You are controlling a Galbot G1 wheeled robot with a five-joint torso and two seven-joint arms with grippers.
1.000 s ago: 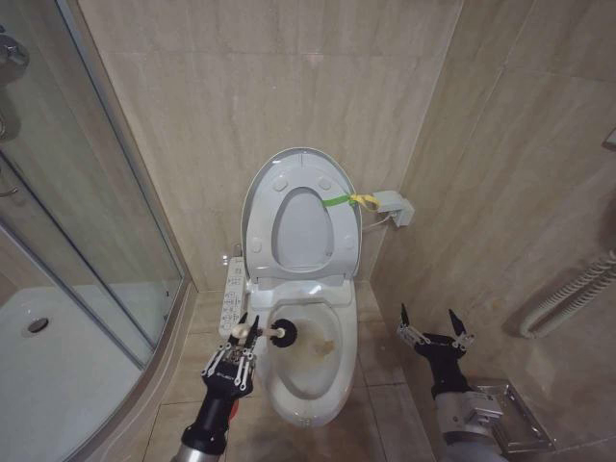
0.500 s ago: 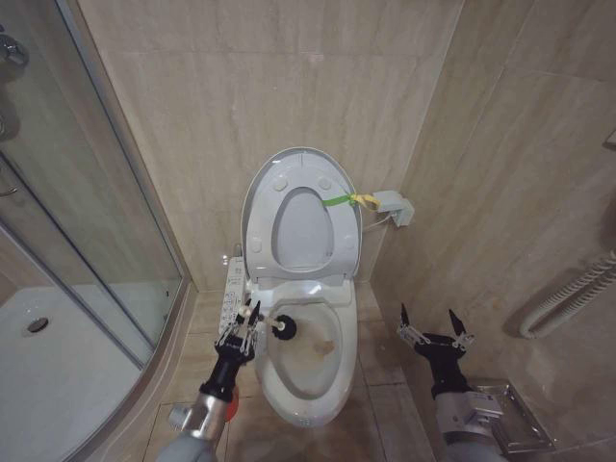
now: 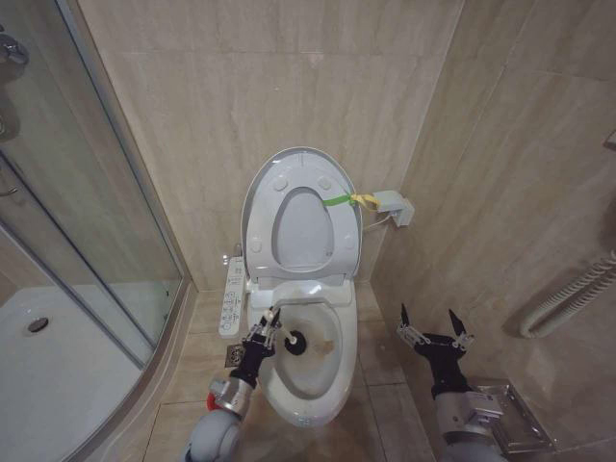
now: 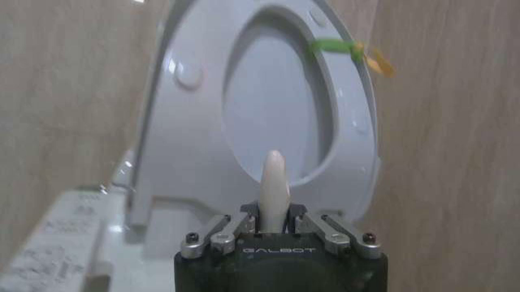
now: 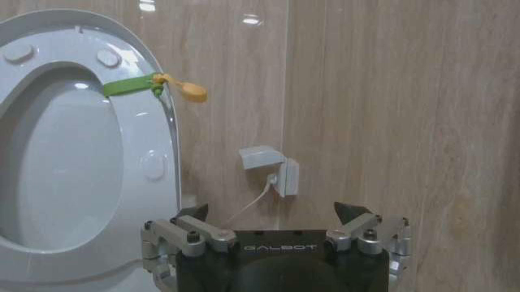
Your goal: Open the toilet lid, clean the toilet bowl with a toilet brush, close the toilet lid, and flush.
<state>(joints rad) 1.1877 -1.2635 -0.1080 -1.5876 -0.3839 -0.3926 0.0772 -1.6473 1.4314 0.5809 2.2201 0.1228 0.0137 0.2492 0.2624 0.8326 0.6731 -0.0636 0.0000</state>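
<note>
The toilet lid [image 3: 258, 197] stands upright against the wall with the seat ring raised against it, and a green-and-yellow strap [image 3: 345, 200] is tied at its edge. Below lies the open toilet bowl [image 3: 339, 371] with a brownish stain [image 3: 325, 345] inside. My left gripper [image 3: 261, 340] is over the bowl's left rim, shut on the white handle [image 4: 274, 185] of the toilet brush, whose dark round head [image 3: 295, 343] sits inside the bowl beside the stain. My right gripper [image 3: 434, 332] hangs open to the right of the bowl with nothing in it; its wrist view shows the lid [image 5: 154, 164] and strap [image 5: 130, 86].
The white button panel [image 3: 231, 296] runs along the bowl's left side. A glass shower enclosure [image 3: 96, 221] and white shower tray [image 3: 58, 361] fill the left. A wall box [image 3: 394, 206] with a cable sits right of the lid. A metal fixture [image 3: 510, 416] and hose [image 3: 568, 294] are at right.
My left gripper has swung right over the bowl's rim, carrying the brush head farther into the bowl toward the stain. The right arm has not moved.
</note>
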